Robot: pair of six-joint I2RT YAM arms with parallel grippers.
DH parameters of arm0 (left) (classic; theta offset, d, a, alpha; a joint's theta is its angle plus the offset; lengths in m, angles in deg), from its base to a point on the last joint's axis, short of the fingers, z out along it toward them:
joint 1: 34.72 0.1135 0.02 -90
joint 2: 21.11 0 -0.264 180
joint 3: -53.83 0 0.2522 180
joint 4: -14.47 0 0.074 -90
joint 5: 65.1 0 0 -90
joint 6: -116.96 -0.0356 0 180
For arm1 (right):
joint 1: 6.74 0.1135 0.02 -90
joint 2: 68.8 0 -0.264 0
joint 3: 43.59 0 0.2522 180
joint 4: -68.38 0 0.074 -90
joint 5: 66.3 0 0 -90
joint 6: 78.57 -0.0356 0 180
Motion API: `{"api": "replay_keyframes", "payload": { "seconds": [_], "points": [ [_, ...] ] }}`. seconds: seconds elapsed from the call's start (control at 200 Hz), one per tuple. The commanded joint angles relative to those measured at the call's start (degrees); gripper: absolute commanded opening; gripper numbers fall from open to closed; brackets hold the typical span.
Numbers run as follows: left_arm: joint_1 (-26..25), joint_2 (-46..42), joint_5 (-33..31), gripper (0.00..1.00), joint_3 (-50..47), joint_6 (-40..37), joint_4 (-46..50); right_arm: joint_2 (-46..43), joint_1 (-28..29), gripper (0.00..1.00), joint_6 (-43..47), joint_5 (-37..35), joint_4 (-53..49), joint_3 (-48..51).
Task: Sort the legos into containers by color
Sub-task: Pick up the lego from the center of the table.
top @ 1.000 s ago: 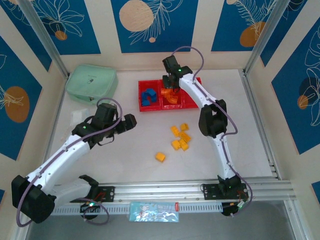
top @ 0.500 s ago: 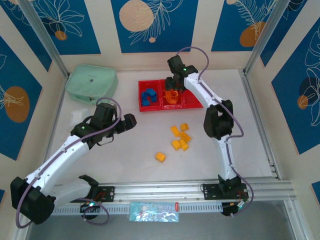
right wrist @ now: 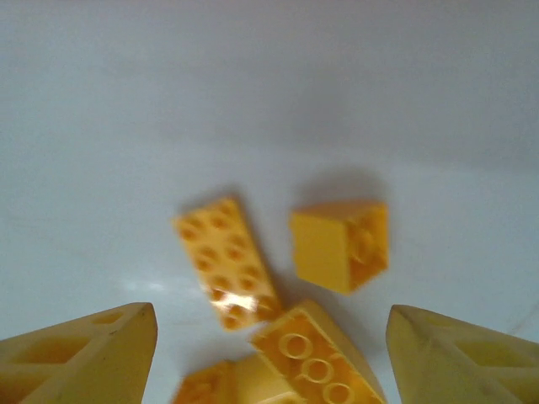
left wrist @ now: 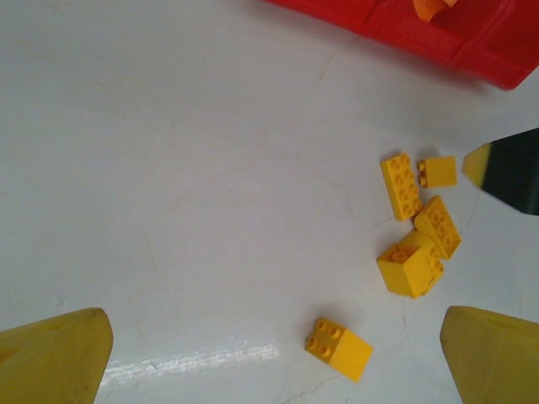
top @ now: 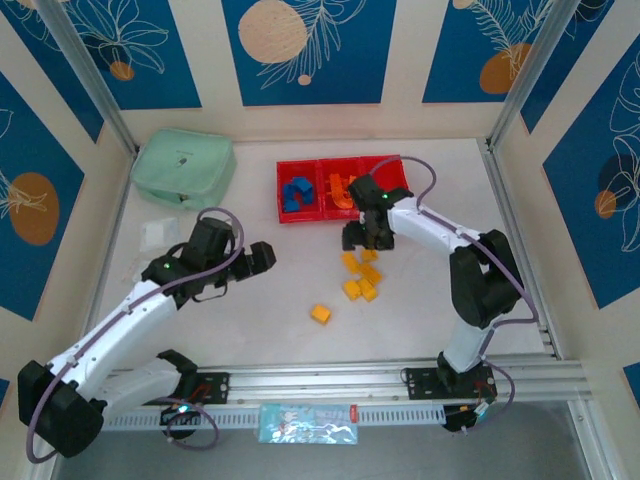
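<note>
The containers, a red tray (top: 383,170) of three joined bins, stand at the back with blue legos (top: 296,193) in the left bin and orange ones (top: 342,190) in the middle. A cluster of yellow legos (top: 362,276) lies on the white table, and one yellow brick (top: 320,314) sits apart nearer me. My right gripper (top: 358,244) hangs open just over the cluster's far end; a flat yellow plate (right wrist: 227,261) and a square brick (right wrist: 341,244) lie below its fingers (right wrist: 84,353). My left gripper (top: 268,256) is open and empty, left of the bricks, with the lone brick (left wrist: 338,348) close by.
A mint-green pouch (top: 183,168) lies at the back left, with a small white scrap (top: 158,235) in front of it. Metal frame posts stand at the back corners and a rail runs along the near edge. The red tray's edge (left wrist: 421,29) shows in the left wrist view.
My right arm has drawn back from over the middle bin down to the yellow cluster, and its jaws have opened. The left arm has shifted slightly toward me.
</note>
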Motion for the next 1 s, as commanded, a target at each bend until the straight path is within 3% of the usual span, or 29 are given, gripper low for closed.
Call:
{"api": "replay_keyframes", "payload": {
  "seconds": [0.0, 0.54, 0.785, 0.995],
  "points": [
    [-1.68, 0.92, 0.98, 0.99, -0.95, 1.29, -1.38, -0.42, -1.16, 0.73, -3.28, 2.22, 3.95, 3.05],
    [-3.56, 3.74, -0.07, 0.99, 0.11, 1.59, -2.57, 9.25, -5.09, 0.54, -0.28, 3.96, 8.95, 2.89],
    [-3.56, 4.78, 0.19, 0.99, 1.15, 1.32, -2.58, 6.02, -5.47, 0.44, -0.32, 5.23, 9.52, 3.72],
    [-3.65, 5.78, 0.45, 0.99, 3.27, 0.40, -2.67, 1.45, -6.81, 0.43, 0.90, 4.69, 6.42, 0.02]
  ]
}}
